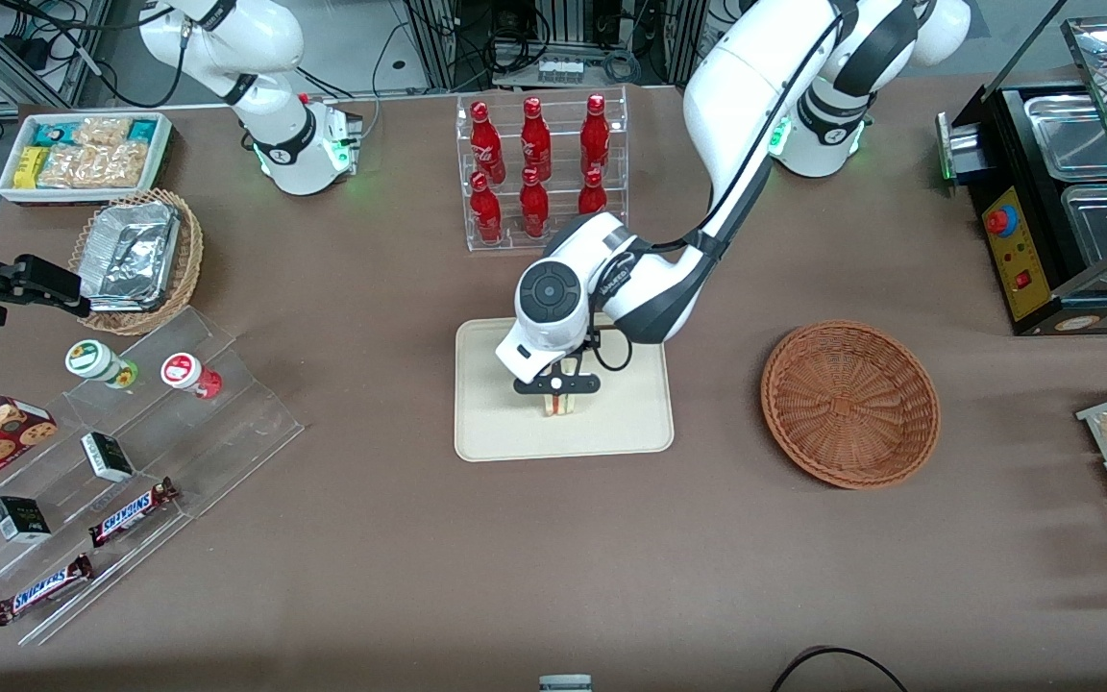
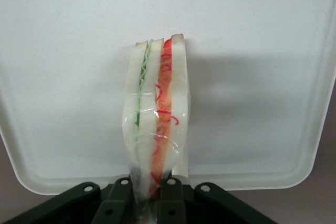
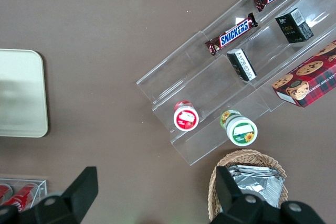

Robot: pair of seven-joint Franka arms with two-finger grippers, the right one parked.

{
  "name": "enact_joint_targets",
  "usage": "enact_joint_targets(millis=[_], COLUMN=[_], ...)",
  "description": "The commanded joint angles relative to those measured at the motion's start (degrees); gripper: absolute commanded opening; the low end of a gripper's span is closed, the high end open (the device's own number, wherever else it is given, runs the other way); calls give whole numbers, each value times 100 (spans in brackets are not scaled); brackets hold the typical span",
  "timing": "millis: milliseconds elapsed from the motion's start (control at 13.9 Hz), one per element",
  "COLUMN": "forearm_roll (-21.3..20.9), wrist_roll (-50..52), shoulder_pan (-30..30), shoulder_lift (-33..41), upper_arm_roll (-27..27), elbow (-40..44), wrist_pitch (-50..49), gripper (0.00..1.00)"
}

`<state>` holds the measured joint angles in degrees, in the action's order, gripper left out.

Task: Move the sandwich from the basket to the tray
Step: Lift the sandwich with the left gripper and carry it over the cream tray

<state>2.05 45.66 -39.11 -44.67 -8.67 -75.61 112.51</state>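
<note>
The sandwich [image 1: 560, 404] is held over the tray [image 1: 496, 423], clamped between the two fingers of the gripper [image 1: 558, 386]. In the left wrist view the black fingers [image 2: 119, 199] are seen pressed against both faces of the sandwich [image 2: 156, 129] at one end, so the jaws are closed on it. The sandwich is wrapped in clear film, and its cut edge is turned toward the wrist camera: a green layer and a red and pink layer are seen between slices of pale bread. The tray [image 2: 262, 77] fills most of that view beneath the sandwich; whether the sandwich touches the tray surface cannot be told.

Relative to the tray, the basket [image 1: 849, 404] is set on the brown table [image 1: 553, 557] toward the working arm's end, well apart from it, and nothing is seen inside the basket. A clear rack of red bottles [image 1: 539, 168] is placed farther from the front camera than the tray. Toward the parked arm's end from the tray, a clear stepped stand [image 1: 131, 461] with chocolate bars [image 1: 134, 511] and small cups is found, and a lighter wicker basket of foil containers [image 1: 135, 258] is placed farther from the camera than that stand.
</note>
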Motion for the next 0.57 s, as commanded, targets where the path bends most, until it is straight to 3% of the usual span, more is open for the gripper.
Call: enact_joint_targets(millis=[0, 144, 503], forearm_roll=[-283, -486, -486], wrist_roll=[451, 628, 690], shoulder_pan=[-140, -158, -202], shoulder_lift=[-165, -271, -279], upper_arm_roll=[58, 49, 49], elbow=[275, 284, 275], wrist_pitch=[-98, 138, 192], gripper=[0, 0, 0])
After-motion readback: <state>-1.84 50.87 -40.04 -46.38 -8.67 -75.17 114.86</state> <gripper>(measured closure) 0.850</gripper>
